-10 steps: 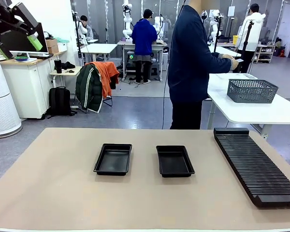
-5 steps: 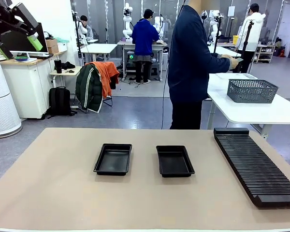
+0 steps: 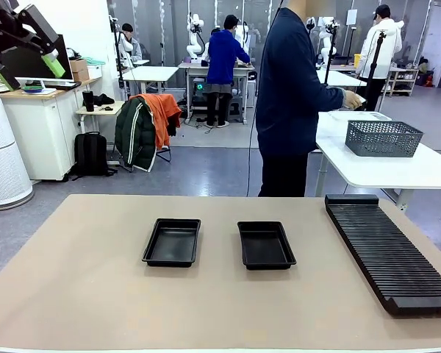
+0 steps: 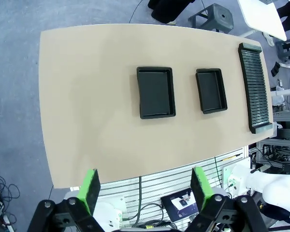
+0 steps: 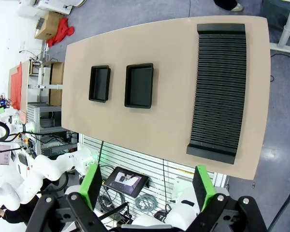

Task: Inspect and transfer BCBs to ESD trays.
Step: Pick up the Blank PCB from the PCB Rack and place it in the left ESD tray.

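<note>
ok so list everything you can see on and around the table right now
table: 1, tan, nearest the front camera
ESD trays: 2, black, side by side mid-table, both empty
slotted rack: 1, black, ribbed, along the table's right side
white table: 1, white, behind at right
mesh basket: 1, grey, on the white table
jackets: 2, dark green and orange, draped over a chair behind at left
backpack: 1, black, on the floor beside the jackets
person: 1, dark blue top, standing at the far side, turned towards the white table
left gripper: 1, black with green pads, high above the table, open, holding nothing
right gripper: 1, black with green pads, high above the table, open, holding nothing
</note>
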Robot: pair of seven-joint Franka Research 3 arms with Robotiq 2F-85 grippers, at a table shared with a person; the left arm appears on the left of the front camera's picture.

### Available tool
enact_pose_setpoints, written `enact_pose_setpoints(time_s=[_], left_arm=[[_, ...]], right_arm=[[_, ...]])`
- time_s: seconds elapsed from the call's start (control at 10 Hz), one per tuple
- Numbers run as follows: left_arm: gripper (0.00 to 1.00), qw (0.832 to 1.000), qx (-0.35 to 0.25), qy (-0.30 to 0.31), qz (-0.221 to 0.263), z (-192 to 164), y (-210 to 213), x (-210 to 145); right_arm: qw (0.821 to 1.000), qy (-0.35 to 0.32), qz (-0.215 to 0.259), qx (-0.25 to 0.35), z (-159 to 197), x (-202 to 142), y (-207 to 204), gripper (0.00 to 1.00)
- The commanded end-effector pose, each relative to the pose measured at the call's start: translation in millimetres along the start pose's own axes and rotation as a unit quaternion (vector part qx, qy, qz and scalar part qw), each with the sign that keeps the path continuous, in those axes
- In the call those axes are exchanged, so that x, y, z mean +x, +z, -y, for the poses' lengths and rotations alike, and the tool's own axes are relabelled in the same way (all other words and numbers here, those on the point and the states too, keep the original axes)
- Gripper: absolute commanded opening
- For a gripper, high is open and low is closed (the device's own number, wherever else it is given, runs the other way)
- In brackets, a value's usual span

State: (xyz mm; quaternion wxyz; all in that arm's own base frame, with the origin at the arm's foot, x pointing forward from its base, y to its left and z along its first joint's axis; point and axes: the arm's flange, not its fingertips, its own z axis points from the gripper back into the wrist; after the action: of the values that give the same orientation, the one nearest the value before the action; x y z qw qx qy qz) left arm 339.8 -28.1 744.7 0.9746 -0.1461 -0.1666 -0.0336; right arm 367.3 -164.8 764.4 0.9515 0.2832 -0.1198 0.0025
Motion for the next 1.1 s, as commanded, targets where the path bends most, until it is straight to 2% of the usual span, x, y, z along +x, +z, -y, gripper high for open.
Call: enact_pose_setpoints(time_s=[0.0, 1.0], left_arm=[[1.0, 1.0, 0.0, 0.001, 0.0, 0.1, 0.3, -0.3], [1.0, 1.0, 0.0, 0.001, 0.0, 0.1, 0.3, -0.3]], right_arm=[[1.0, 0.001, 0.0, 0.001, -1.6, -2.7, -0.3, 1.0], [1.0, 0.001, 0.0, 0.001, -1.6, -2.7, -0.3, 1.0]])
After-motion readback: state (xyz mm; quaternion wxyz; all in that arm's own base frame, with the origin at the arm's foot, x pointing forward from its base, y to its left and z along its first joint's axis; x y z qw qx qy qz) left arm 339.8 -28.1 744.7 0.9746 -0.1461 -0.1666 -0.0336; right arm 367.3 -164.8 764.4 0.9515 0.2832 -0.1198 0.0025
